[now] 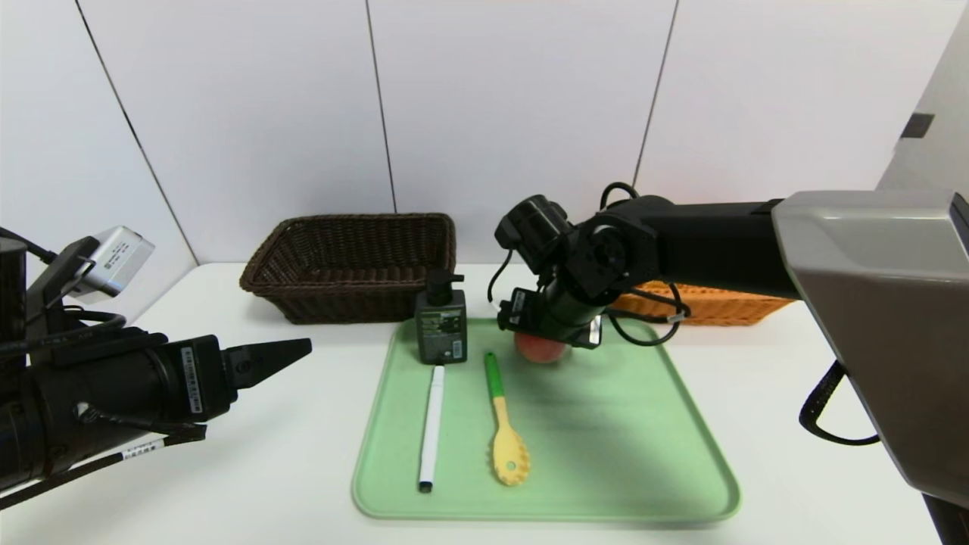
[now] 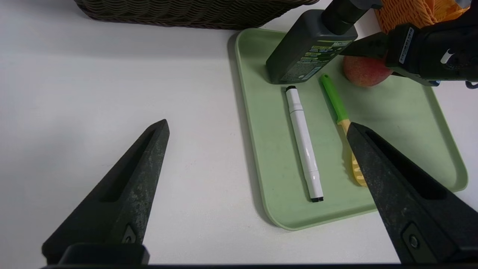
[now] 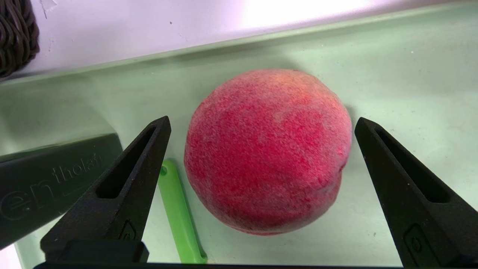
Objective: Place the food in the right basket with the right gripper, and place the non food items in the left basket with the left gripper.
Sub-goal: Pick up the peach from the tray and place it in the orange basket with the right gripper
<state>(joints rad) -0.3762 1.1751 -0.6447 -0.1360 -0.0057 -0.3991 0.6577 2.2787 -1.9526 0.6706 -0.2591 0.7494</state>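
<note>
Peach [image 3: 267, 151] sits on the far part of the green tray [image 1: 606, 454], between the wide-open fingers of my right gripper [image 3: 261, 127], neither fingertip touching it. Nearer on the tray lie pen [image 1: 431, 428] and spoon [image 1: 506, 431]; bottle [image 1: 440, 322] stands beyond them, left of the peach. My left gripper [image 2: 257, 127] hovers open, empty, left of the tray. Brown basket [image 1: 352, 265] and orange basket [image 1: 711, 303] stand farthest back.

Mottled red-pink peach [image 3: 267, 153]; pale green tray [image 1: 606, 454]; dark green bottle [image 1: 440, 324]; white marker [image 1: 431, 425]; yellow spoon [image 1: 506, 424], green handle; dark brown woven left basket [image 1: 348, 265]; orange right basket [image 1: 711, 304]
</note>
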